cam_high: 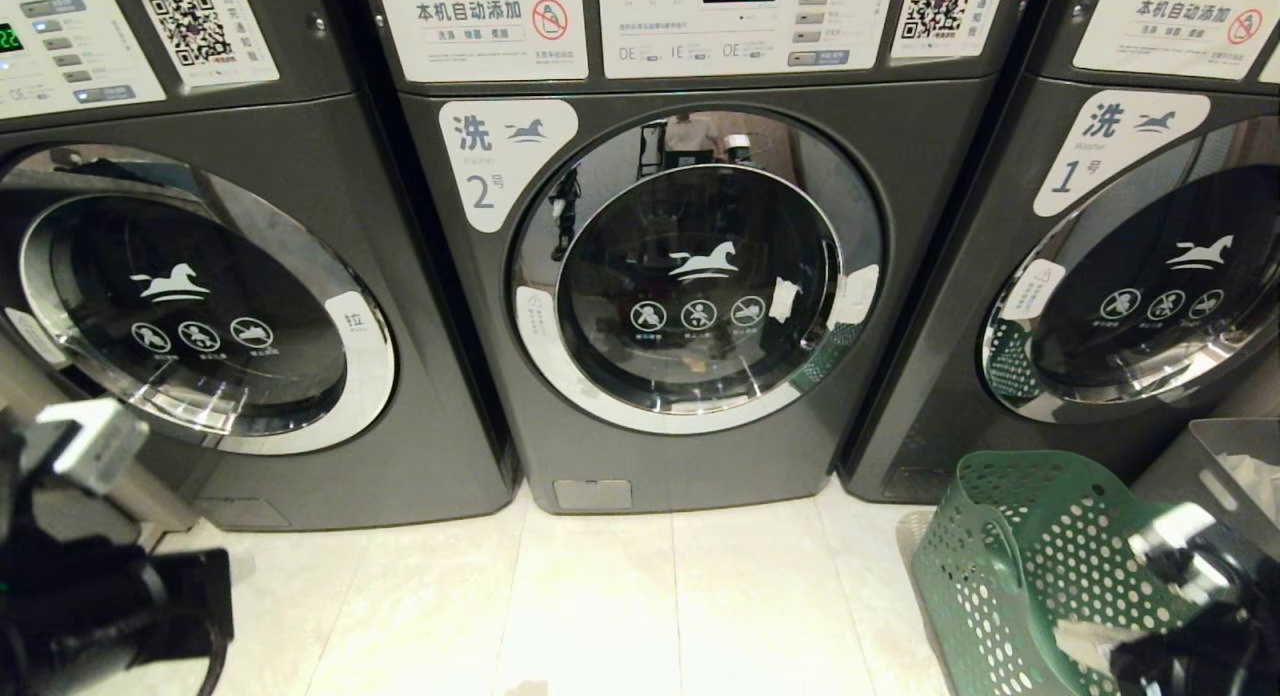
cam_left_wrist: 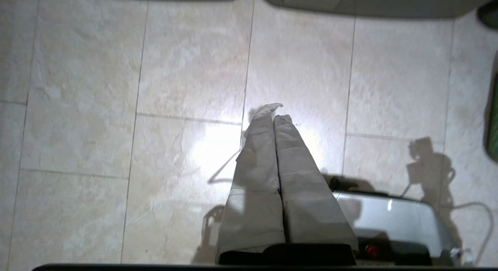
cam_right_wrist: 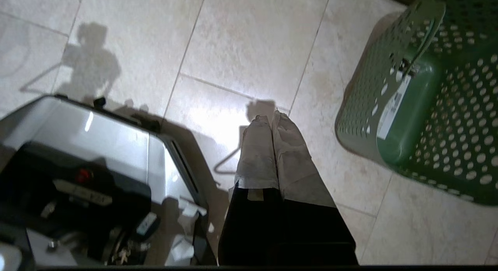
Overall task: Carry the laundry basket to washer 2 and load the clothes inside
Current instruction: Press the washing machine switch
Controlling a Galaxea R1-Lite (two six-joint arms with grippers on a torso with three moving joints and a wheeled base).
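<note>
- My left gripper [cam_left_wrist: 274,117] hangs over bare floor tiles [cam_left_wrist: 175,68], its jaws pressed together with nothing between them.
- My right gripper [cam_right_wrist: 270,121] points down at the same floor, jaws clenched and empty, just beside the laundry basket [cam_high: 1020,566] but not touching it.
- The green laundry basket stands on the floor at my right, in front of washer 1 [cam_high: 1110,276].
- Washer 2 [cam_high: 690,276] is straight ahead, its round door [cam_high: 697,273] closed.
</note>
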